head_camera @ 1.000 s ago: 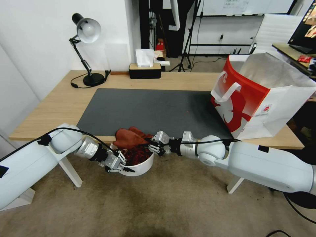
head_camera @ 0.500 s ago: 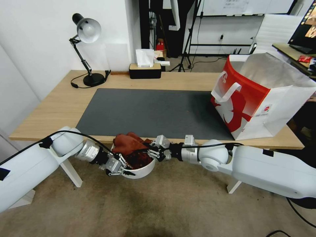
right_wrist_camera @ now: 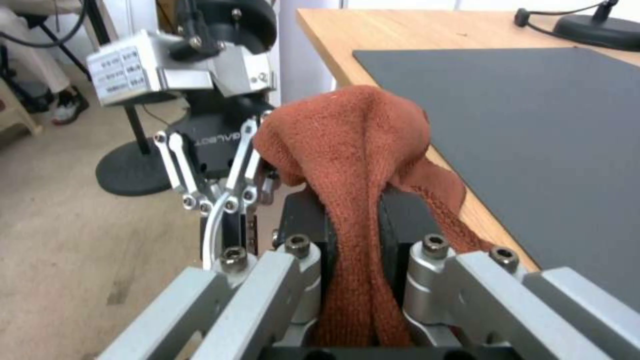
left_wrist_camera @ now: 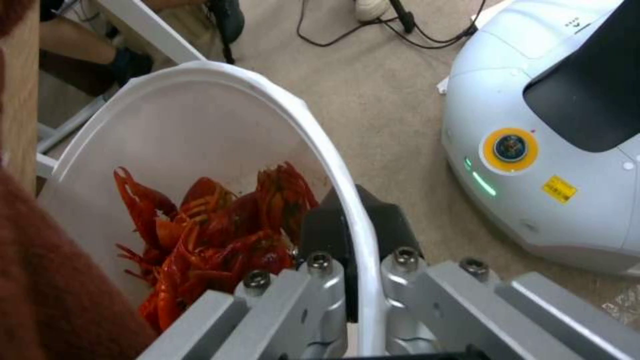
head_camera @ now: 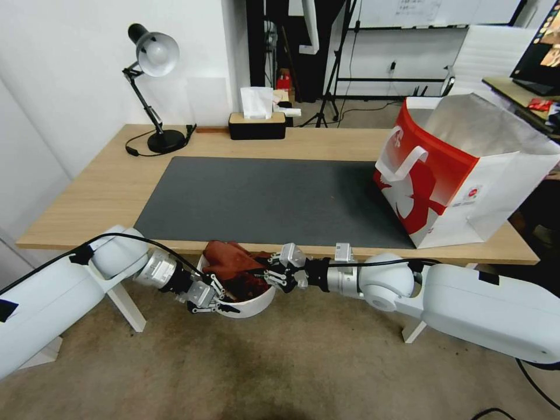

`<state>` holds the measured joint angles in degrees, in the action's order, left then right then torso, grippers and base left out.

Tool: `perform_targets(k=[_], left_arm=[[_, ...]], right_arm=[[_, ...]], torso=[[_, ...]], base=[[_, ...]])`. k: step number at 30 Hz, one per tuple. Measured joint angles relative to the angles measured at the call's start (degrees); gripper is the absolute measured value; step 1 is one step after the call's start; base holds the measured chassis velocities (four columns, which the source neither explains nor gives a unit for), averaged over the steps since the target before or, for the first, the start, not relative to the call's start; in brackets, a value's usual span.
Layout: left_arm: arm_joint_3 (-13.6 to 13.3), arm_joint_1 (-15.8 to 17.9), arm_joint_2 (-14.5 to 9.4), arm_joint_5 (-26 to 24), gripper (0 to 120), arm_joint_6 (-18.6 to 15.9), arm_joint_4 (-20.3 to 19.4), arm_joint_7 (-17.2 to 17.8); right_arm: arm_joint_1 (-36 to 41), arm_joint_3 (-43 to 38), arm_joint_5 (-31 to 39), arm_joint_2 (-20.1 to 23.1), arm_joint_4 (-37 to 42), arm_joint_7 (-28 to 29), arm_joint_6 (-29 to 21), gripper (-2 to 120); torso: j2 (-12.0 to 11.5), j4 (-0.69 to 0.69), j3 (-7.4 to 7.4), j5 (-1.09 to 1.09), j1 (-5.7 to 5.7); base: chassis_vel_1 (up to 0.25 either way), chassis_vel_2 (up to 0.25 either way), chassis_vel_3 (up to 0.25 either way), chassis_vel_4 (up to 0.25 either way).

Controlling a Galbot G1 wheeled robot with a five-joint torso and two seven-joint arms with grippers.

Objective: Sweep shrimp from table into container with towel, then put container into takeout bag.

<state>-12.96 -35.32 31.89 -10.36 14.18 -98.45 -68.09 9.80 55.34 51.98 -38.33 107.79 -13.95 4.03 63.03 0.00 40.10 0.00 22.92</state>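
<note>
White plastic makes up the round container [head_camera: 251,300], and you can see it held just below the near edge of the desk [head_camera: 105,186], out over the carpet. Your left gripper [head_camera: 213,297] pinches its rim. The left wrist view shows you one dark pad [left_wrist_camera: 320,232] inside the wall and one outside, pressed tight on the thin rim [left_wrist_camera: 347,200]. That view also lets you look down inside, where the shrimp [left_wrist_camera: 213,225] lie in a shiny red-orange heap with thin legs and claws. From the head view you see just a dark red patch of them [head_camera: 248,284] under the cloth.

Your right gripper [head_camera: 274,273] comes in from the other side, right at the rim of the container. The right wrist view shows its fingers [right_wrist_camera: 303,225] pinching the towel [right_wrist_camera: 353,150]. The towel is soft, fuzzy and rust-red, and it stands up in a lump between the pads. In the head view it [head_camera: 227,259] hangs over the far side of the container, by the desk edge.

Farther back, the dark grey mat [head_camera: 262,195] lies flat on the light wood. The takeout bag [head_camera: 461,169] stands open on the right end of the desk, red and white paper with silver foil inside.
</note>
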Motion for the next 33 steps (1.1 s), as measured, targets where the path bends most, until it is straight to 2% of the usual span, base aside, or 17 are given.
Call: perform_targets(k=[11,19,29,33], left_arm=[[1.24,-1.97,0.24,0.86,0,0.03,-0.04,0.00],[2.14,-3.14,0.25,1.00,0,0.36,-0.16,-0.02],[3.14,-4.32,0.05,1.11,0,0.50,-0.59,-0.07],[3.78,-5.25,-0.17,1.25,0,0.54,-0.95,-0.08]], right_arm=[[2.16,-2.09,2.33,0.79,1.41,0.19,-0.05,10],[4.33,-5.70,3.22,-0.24,0.53,1.59,0.39,10],[5.40,-13.66,4.50,-1.97,-0.49,4.62,0.74,10],[6.54,-17.09,2.97,-2.79,-1.53,8.39,0.36,10]], torso=[[0.00,0.00,0.00,0.00,0.00],[0.00,0.00,0.00,0.00,0.00],[0.00,0.00,0.00,0.00,0.00],[0.00,0.00,0.00,0.00,0.00]], base=[[0.000,0.000,0.000,0.000],[0.000,0.000,0.000,0.000],[0.000,0.000,0.000,0.000],[0.000,0.000,0.000,0.000]])
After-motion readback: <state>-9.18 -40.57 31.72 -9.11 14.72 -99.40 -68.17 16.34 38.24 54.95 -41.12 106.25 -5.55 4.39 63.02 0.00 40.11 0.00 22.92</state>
